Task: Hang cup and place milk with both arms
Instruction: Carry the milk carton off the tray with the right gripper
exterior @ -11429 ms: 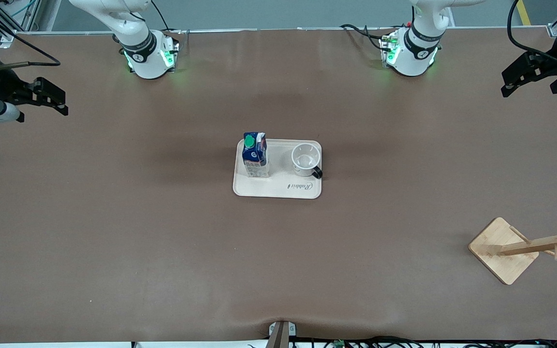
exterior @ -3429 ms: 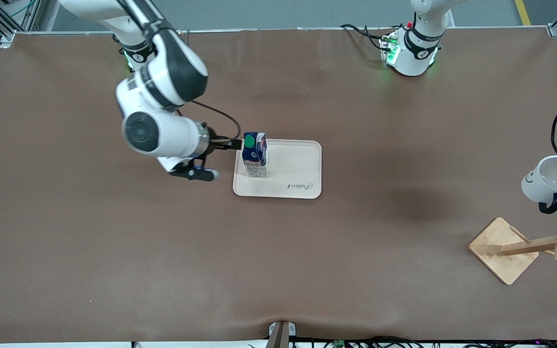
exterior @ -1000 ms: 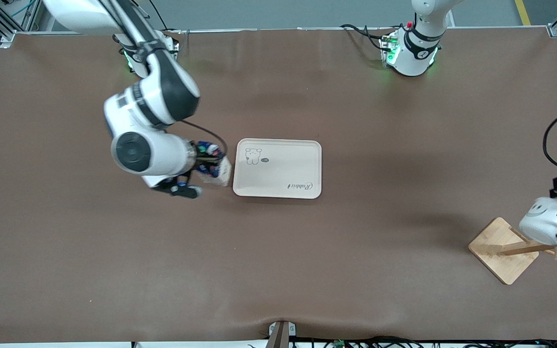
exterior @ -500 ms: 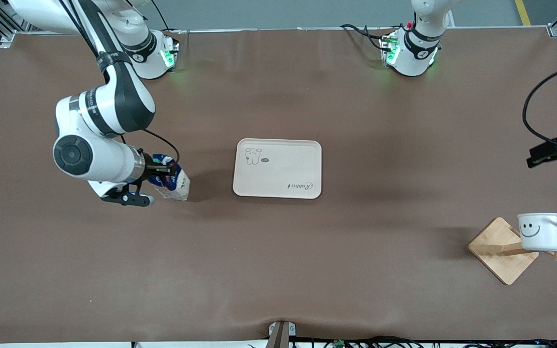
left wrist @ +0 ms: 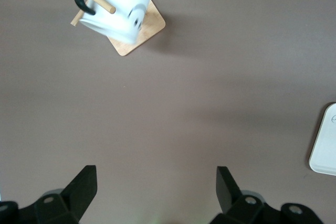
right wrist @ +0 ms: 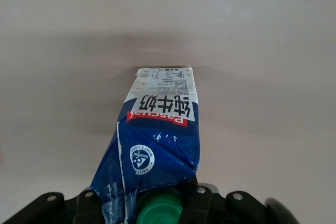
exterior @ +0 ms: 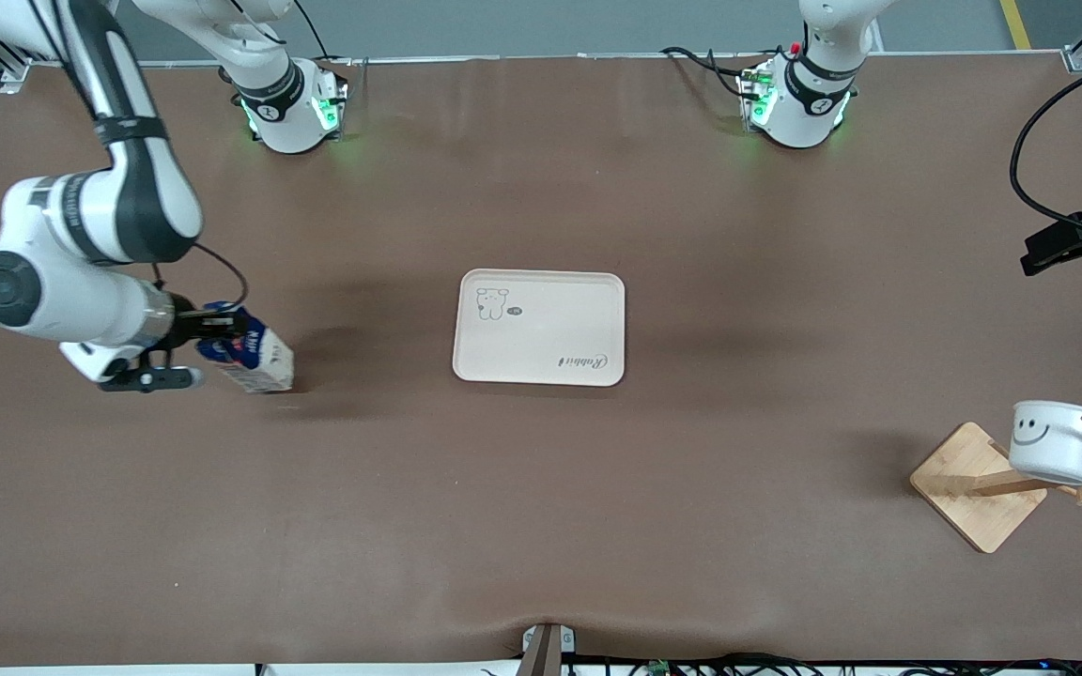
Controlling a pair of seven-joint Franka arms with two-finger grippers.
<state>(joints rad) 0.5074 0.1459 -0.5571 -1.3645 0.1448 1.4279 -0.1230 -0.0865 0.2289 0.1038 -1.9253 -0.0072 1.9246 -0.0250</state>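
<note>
Toward the right arm's end of the counter (exterior: 541, 526), the right gripper (exterior: 222, 329) is clamping the tilted milk (exterior: 250, 355), needing only lowering and release, while the left gripper (left wrist: 155, 192) is hanging wide open and empty near the cup (exterior: 1053, 453), already hanging on the wooden rack (exterior: 982, 483).

You are looking down on a wide brown worktop (exterior: 541, 526) with faint creases in its covering. A grey floor strip (exterior: 541, 26) runs along its edge at the robots' bases, crossed by a yellow line (exterior: 1016, 23). Black cables (exterior: 785, 663) trail along the edge nearest the front camera. Soft shadows mark even overhead light.
</note>
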